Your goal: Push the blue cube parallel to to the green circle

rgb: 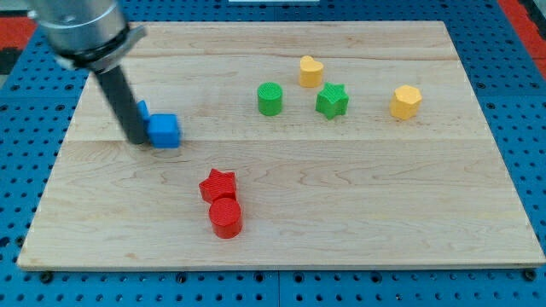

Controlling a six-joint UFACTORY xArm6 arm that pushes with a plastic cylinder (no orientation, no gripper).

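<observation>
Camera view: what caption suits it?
My tip touches the blue cube, left of the green circle.

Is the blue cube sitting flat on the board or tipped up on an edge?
Flat. The blue cube shows a level top face and rests squarely on the board, with my tip against its left side.
</observation>
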